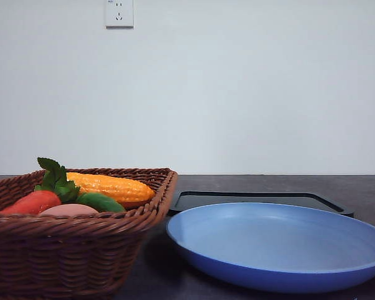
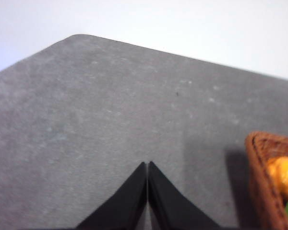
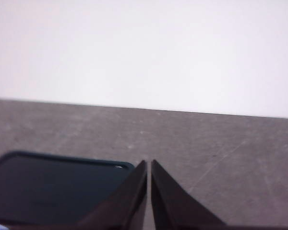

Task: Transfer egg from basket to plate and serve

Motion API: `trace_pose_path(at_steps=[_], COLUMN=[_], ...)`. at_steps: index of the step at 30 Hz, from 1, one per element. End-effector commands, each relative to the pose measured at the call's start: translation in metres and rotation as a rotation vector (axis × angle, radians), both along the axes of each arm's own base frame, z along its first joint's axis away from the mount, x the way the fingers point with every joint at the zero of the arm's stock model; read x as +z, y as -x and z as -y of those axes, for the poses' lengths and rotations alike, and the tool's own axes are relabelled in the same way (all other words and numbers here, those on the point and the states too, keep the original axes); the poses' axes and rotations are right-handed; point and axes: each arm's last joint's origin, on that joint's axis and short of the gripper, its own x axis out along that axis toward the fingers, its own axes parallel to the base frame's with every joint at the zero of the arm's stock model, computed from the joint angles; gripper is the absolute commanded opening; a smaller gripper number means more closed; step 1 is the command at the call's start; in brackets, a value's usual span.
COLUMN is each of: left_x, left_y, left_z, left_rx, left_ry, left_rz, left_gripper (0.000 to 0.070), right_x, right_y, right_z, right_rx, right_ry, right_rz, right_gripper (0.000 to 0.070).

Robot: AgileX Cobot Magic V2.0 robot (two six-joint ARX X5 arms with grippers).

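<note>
Wicker, brown and woven, forms the basket at about 8 o'clock in the front view, resting on the dark grey table. Inside it the pinkish egg lies against the near wall, with a red-orange carrot touching it at its 10 o'clock, green leaves above, a green vegetable just beside it at 2 o'clock and a yellow corn cob farther back. Just beside the basket, at 4 o'clock in that view, sits the light blue plate, bare of food; a flat black tray lies right behind it.

The left gripper hangs over bare table with its jaws together, the basket's corner nearby. The right gripper likewise has its jaws together, over the table with the tray's corner close by.
</note>
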Motion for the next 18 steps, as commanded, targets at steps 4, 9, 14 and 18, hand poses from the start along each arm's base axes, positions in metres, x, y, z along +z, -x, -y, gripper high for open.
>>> trace_pose_path(at_steps=[4,9,14,18], left_x=[-0.005,-0.004,0.004,0.014], left_y=[-0.001,-0.001,0.000,0.002], left_z=[0.000,0.002,0.005,0.005], left_rx=[0.037,-0.013,-0.114,-0.119], left_ry=[0.240,0.312,0.331,0.335], left_rz=[0.019,0.020,0.006,-0.048], left_gripper=[0.0000,0.0000,0.0000,0.0000], right_x=[0.001,0.001,0.009,0.020], right_y=[0.000,0.000,0.004,0.007], right_z=[0.000,0.000,0.000,0.000], right_rx=[0.029,0.037,0.023,0.007], right_ry=[-0.288,-0.380,-0.398,-0.397], right_rz=[-0.024,-0.037,-0.112,-0.194], right_gripper=[0.0000,0.0000,0.0000,0.0000])
